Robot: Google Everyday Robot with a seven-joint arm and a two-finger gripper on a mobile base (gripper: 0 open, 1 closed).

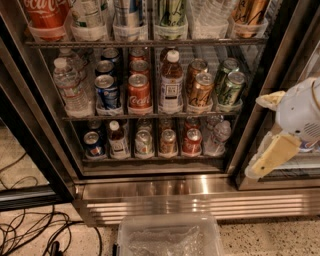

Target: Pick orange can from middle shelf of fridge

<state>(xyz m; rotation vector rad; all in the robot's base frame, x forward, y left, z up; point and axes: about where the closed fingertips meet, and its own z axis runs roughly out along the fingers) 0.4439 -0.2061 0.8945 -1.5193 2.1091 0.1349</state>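
The gripper (260, 135) hangs at the right edge of the frame, in front of the fridge's (175, 192) black door post and well apart from the orange can (201, 90). From here the likeliest failure, as I judge it, is a wrong or fouled grasp. The can stands tight between a brown bottle (171, 80) on its left and a green can (231, 87) on its right, so a finger coming in off-line could knock either one over or close on the green can instead. The post itself lies between the gripper and the can, so a straight sideways move could clip it. A similar orange can (196, 69) just behind, and another (247, 12) on the shelf above, could also draw the reach astray. The gripper is released, its 2 pale fingers (272, 156) spread wide, holding nothing and touching nothing. The target sits upright in a clear holder at the front of the middle shelf (150, 117), right of centre in the frame. Further left on that shelf stand a red Coca-Cola can (139, 92), a blue can (107, 92) and a water bottle (70, 87). A clear plastic bin (170, 235) sits on the floor at the bottom centre.
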